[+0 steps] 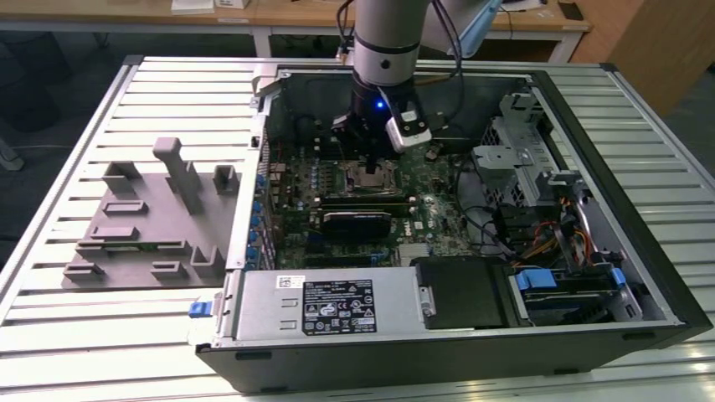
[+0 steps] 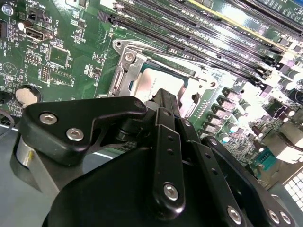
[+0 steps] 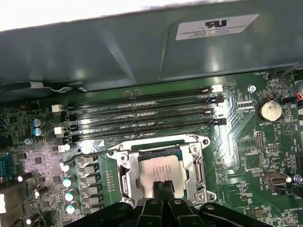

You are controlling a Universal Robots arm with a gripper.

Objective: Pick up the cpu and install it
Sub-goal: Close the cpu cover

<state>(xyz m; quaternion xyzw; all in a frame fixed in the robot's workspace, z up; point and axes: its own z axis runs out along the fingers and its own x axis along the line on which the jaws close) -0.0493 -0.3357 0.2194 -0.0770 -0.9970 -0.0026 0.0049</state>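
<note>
The arm reaches down into the open computer case [image 1: 625, 251], which lies on its side on a slatted metal table [image 1: 67, 335]. The gripper [image 1: 372, 163] hangs over the upper middle of the green motherboard [image 1: 441, 180], directly above the processor socket.

Position of the cpu [image 3: 158, 166]: it lies flat inside the metal socket frame [image 3: 125, 176], silvery top face up, level with the board. In the second wrist view the cpu [image 2: 158, 81] sits square within the same frame [image 2: 124, 71].

State of the gripper [image 3: 163, 185]: the two black fingers are drawn together with barely a slit between them, and nothing shows clamped between the tips. The tips stand over the cpu's top face; actual contact cannot be judged from here. In the second wrist view the gripper [image 2: 165, 97] covers one edge of the chip.

Surroundings – four long memory slots [image 3: 142, 113] run just beside the socket, and a coin battery [image 3: 269, 109] sits further along the board. A grey fixture tray [image 1: 146, 226] rests on the table outside the case, at the exterior view's left – well apart from the gripper.
</note>
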